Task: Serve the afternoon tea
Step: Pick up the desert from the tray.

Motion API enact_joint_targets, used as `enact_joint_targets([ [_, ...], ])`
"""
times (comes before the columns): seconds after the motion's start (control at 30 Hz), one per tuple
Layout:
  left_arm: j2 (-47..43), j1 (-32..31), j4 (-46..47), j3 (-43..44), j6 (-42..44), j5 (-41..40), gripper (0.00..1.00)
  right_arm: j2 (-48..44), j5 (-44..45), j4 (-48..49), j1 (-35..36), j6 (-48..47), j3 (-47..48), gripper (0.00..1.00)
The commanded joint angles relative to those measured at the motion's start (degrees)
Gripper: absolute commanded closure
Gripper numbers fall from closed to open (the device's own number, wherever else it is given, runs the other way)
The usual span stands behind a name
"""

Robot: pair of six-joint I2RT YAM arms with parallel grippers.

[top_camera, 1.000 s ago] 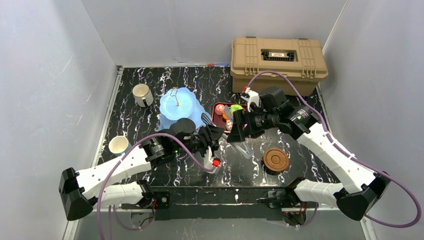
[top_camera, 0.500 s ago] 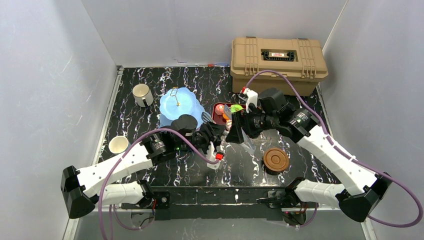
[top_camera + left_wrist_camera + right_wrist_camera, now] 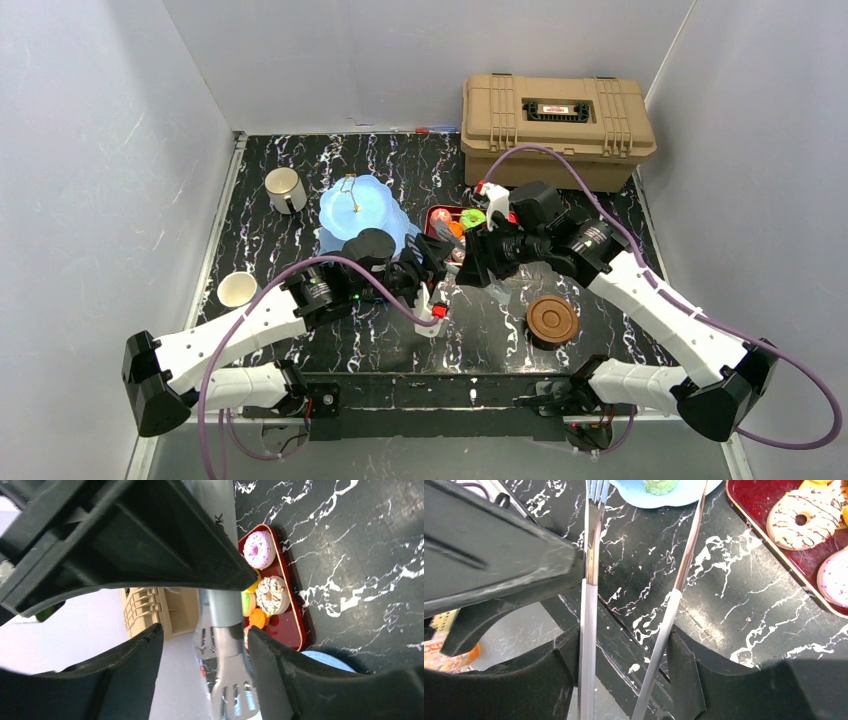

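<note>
Left gripper (image 3: 205, 630) spread around tongs (image 3: 222, 645); right gripper (image 3: 621, 635) part open around them. Donuts (image 3: 270, 595) mostly on tray (image 3: 289, 630), stand (image 3: 355, 210) nearly bare, cups (image 3: 285, 188) unserved.

Worktop (image 3: 400, 160) reads as glossy black marble-look, shot through with white veins. Tongs (image 3: 589, 555): polished metal, mirror-bright towards the tips, duller and brushed lower down. Fingers (image 3: 489, 565) either side of them, matt black plastic, faintly scuffed. Tray (image 3: 749, 497), deep red with a glossy sheen. Donuts (image 3: 784, 522), smooth plastic-looking, shiny striped icing. Stand (image 3: 370, 215), pale blue, smooth plastic look. Case (image 3: 560, 125), tan ribbed plastic, matt. Saucer (image 3: 552, 320), brown, wood-look, ringed.
</note>
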Motion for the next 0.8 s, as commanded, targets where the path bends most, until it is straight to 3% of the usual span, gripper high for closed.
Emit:
enact_joint_targets([
  [0.0, -0.5, 0.09, 2.05, 1.65, -0.26, 0.34, 0.34, -0.38, 3.0, 1.32, 0.01, -0.47, -0.57, 0.38],
  [0.17, -2.23, 0.12, 1.54, 1.48, -1.78, -1.23, 0.17, 0.5, 6.85, -0.56, 0.02, 0.3, -1.48, 0.38],
  [0.77, -12.58, 0.36, -8.11, 2.64, -5.59, -6.46, 0.16, 6.37, 25.84, -0.31, 0.02, -0.11, -4.63, 0.33],
])
